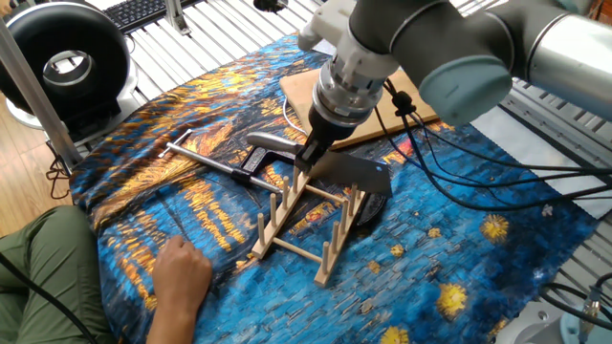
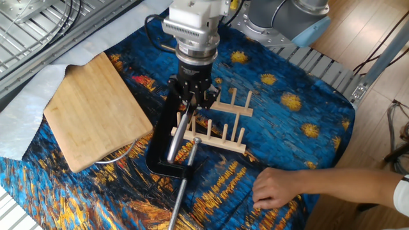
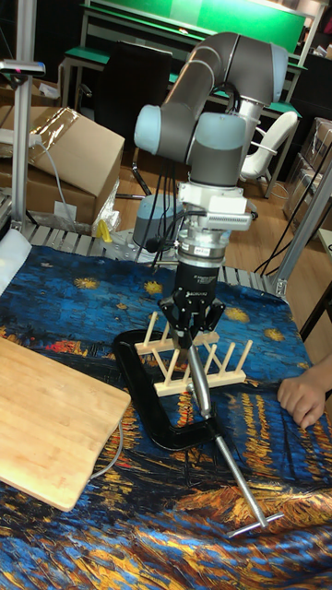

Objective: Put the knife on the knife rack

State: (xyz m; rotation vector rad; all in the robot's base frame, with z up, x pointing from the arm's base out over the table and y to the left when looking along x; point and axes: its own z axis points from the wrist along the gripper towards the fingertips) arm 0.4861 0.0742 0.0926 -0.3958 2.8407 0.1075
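Observation:
My gripper is shut on the knife, gripping where the broad grey blade meets the handle. The blade hangs on edge among the upright pegs at one end of the knife rack; whether it touches the rails I cannot tell. In the other fixed view the gripper stands over the rack, and the knife's silver handle slants down toward the clamp. The tall fixed view shows the gripper, the rack and the handle the same way.
A black clamp with a long silver rod lies right beside the rack. The bamboo cutting board rests behind the arm. A person's hand lies on the blue cloth near the rack.

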